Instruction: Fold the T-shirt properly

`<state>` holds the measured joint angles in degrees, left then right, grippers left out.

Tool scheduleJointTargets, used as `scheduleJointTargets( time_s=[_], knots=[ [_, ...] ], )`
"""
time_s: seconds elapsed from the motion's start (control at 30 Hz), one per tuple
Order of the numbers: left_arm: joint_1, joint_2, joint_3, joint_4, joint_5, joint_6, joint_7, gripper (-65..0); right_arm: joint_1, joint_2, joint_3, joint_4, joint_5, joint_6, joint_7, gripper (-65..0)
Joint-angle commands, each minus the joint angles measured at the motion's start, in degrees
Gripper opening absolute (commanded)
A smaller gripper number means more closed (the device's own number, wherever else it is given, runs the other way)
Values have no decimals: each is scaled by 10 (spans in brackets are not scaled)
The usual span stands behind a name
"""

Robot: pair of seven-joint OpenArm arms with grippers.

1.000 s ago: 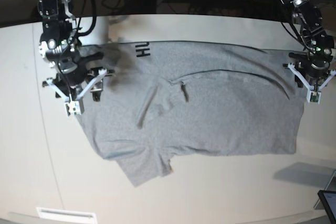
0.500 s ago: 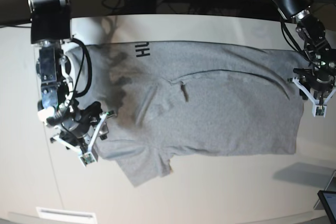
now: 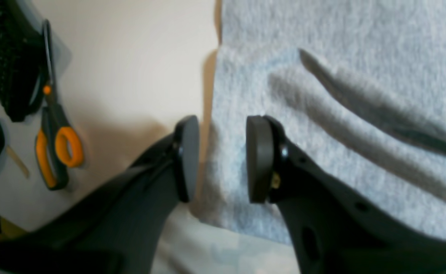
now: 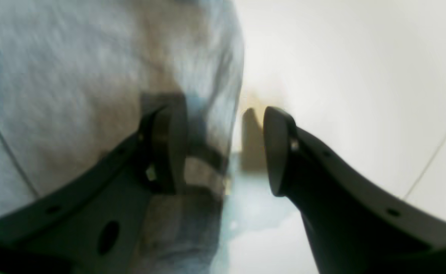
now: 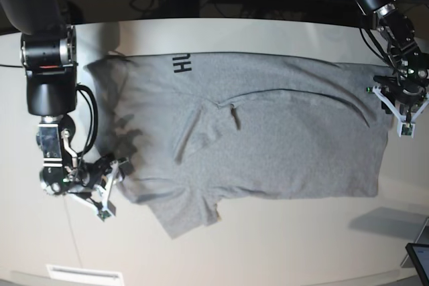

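Observation:
The heather-grey T-shirt [image 5: 268, 132] lies spread flat on the pale table, with black letters [image 5: 181, 63] near its far left and a sleeve [image 5: 184, 216] sticking out at the front. My right gripper [image 5: 107, 195] is at the shirt's front-left edge. In the right wrist view it [image 4: 223, 152] is open, blurred, with the shirt's edge [image 4: 207, 76] by its left finger. My left gripper [image 5: 404, 115] is at the shirt's right edge. In the left wrist view it [image 3: 222, 160] is open, its pads [image 3: 259, 158] straddling the shirt's hem [image 3: 223, 95].
Orange-handled scissors [image 3: 55, 140] and a black object [image 3: 9, 57] lie on the table beside the left gripper. A dark device [image 5: 419, 259] sits at the front right corner. A white label [image 5: 84, 274] is at the front edge. Cables run behind the table.
The arm on the base view's left has moved down the shirt's left side to its front-left edge, its gripper still open. The other gripper has stayed at the right edge, shifting only slightly.

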<state>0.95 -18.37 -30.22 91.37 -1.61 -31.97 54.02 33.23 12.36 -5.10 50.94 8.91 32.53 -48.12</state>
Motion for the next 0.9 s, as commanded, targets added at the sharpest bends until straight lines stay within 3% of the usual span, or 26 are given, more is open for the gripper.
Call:
scheduleJointTargets(
  time_s=[0.0,0.17,0.27,0.43,0.63,0.73,0.87],
  knots=[
    [-9,-11,-2,12,-2,2,-11,-435,25,3,14,-2,7,8,14,-337],
    [-13,-10,-2,12,-2,2,-11,-435,25,3,63,-16,7,43,11,-337],
    [-13,-9,-2,12,-2,2,-11,-435,24,6,62,-4,5,40,12,-344],
    [-13,-8,2,11,-2,2,-11,-435,-8,38,18,118,4,-42,9,-344],
    [-13,-6,3,10,-2,2,-11,-435,-147,43,-72,323,4,-147,-29,-344],
    [-14,-6,3,6,-2,2,-11,-435,-197,29,-77,349,5,-156,-14,-340],
    [-13,-6,3,6,-2,2,-11,-435,-178,22,-44,332,5,-154,-5,-340]
  ],
)
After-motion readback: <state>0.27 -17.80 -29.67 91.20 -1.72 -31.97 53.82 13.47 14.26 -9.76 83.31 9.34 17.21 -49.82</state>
